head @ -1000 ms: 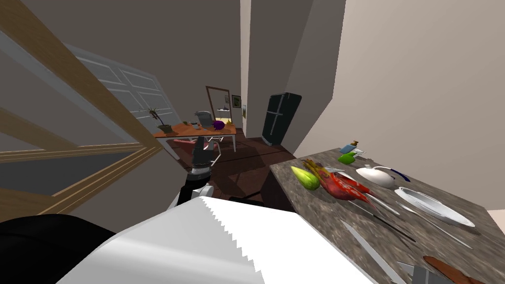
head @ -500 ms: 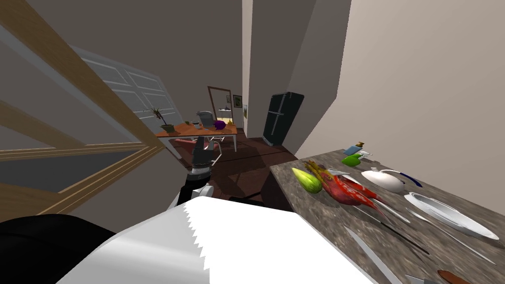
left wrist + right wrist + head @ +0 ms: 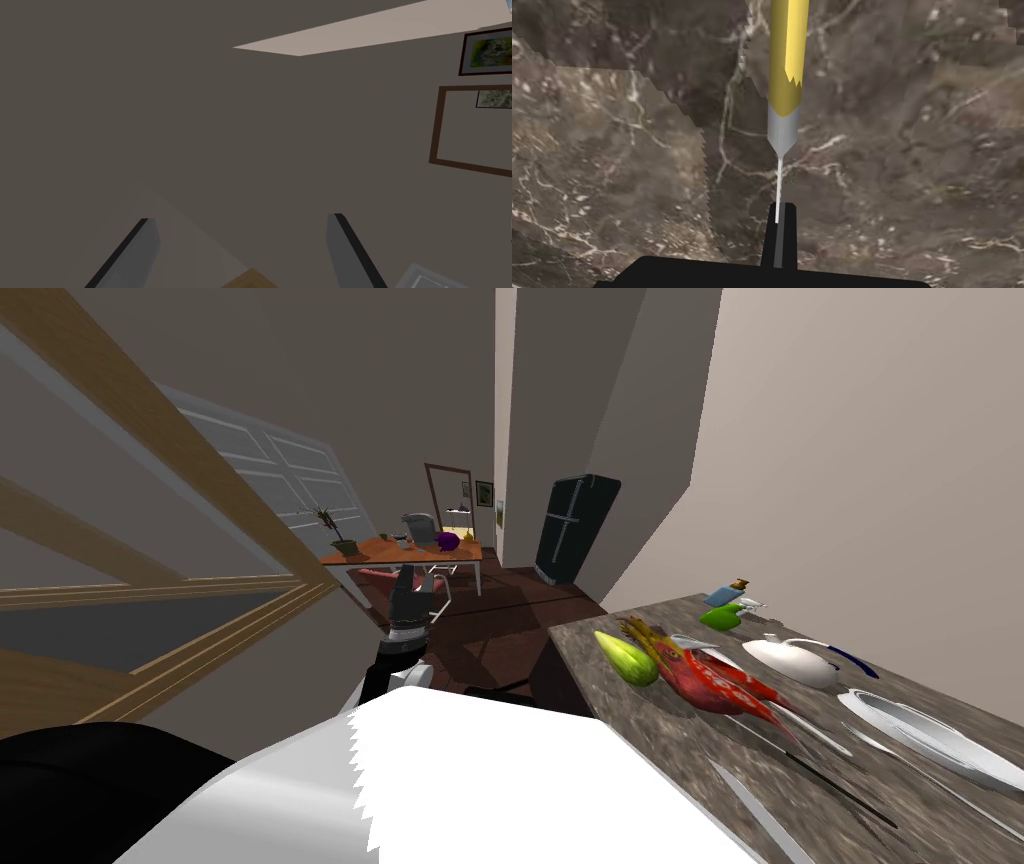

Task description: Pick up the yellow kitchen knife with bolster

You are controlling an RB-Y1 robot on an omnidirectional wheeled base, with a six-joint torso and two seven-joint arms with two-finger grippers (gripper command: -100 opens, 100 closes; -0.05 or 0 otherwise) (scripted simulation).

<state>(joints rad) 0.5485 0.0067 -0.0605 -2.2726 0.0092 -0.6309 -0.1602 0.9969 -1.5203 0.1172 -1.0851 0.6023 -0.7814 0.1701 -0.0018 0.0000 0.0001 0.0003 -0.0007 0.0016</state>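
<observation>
The knife has a yellow handle, a grey bolster and a thin blade seen edge-on. It lies over the brown marbled table top. My right gripper is shut, and the blade runs straight in between its fingers. My left gripper is open and holds nothing. In the head view the left gripper is raised in front of me, left of the marbled table.
The table carries a green vegetable, a red item, a white teapot, a white plate and long grey knives. Farther off are an orange table and a black fridge. A wood-framed door stands at my left.
My head camera has shifted a little, so the table's things slide right in the picture. The right gripper has gone from open to shut. The left arm has not moved.
</observation>
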